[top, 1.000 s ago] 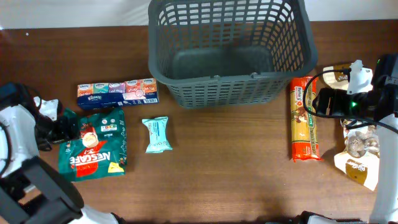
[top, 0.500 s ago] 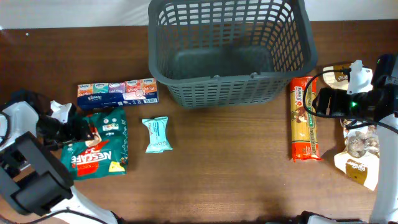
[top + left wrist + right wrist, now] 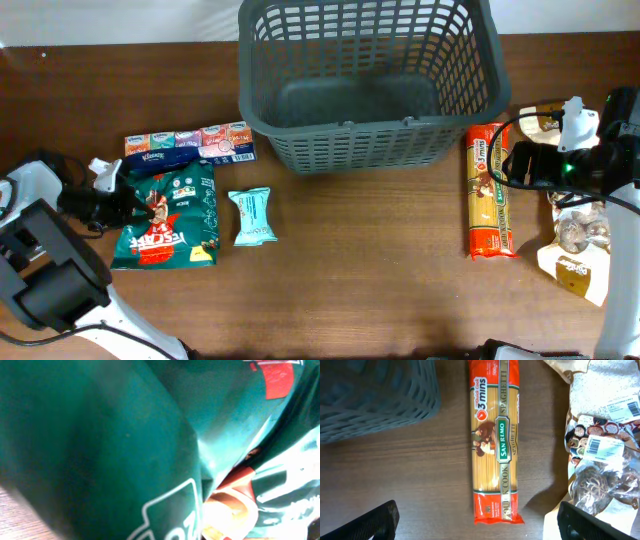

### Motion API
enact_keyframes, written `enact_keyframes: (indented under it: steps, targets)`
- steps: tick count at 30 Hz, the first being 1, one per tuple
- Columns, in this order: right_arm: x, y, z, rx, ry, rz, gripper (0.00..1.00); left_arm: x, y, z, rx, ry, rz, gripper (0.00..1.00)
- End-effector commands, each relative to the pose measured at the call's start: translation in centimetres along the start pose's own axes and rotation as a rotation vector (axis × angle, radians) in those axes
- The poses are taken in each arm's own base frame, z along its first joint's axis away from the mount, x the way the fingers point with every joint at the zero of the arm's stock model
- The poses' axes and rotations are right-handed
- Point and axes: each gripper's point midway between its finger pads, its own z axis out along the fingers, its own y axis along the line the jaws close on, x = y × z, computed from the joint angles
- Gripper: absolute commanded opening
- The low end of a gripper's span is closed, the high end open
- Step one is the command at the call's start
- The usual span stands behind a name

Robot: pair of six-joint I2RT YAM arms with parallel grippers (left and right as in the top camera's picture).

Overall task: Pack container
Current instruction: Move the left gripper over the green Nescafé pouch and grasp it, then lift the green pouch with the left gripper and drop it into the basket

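The dark grey latticed container stands at the back centre, with its corner showing in the right wrist view. At the left, my left gripper is shut on the left edge of a green Nescafe packet. That packet fills the left wrist view and hides the fingers. My right gripper hangs open above a red and yellow spaghetti packet. In the right wrist view its black fingertips stand wide on either side of the spaghetti packet, apart from it.
A row of tissue packs lies just behind the green packet. A small pale teal packet lies to its right. Clear bags of dried mushrooms and paper packets crowd the right edge, beside the spaghetti.
My left gripper has gone from open to shut on the green packet's left edge. The packet has shifted right and turned a little. The right arm has not moved.
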Motion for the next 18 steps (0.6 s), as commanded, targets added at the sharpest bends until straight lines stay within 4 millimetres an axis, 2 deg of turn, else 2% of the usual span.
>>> enact_keyframes:
  steps: [1, 5, 9, 18]
  targets:
    - [-0.3, -0.3, -0.4, 0.009, -0.009, 0.006, 0.99, 2.0, 1.8, 3.7, -0.017, 0.116, -0.021, 0.01]
    - [-0.1, -0.3, -0.4, 0.008, 0.001, 0.008, 0.99, 1.1, 1.8, 2.8, -0.028, 0.101, -0.055, 0.02]
    - [0.2, -0.2, -0.4, 0.006, 0.012, 0.010, 0.99, 0.0, 1.1, 0.4, -0.031, 0.094, -0.053, 0.01]
    - [0.6, -0.2, -0.4, 0.005, 0.027, 0.013, 0.99, -3.8, -1.8, -8.6, -0.111, -0.050, 0.009, 0.02]
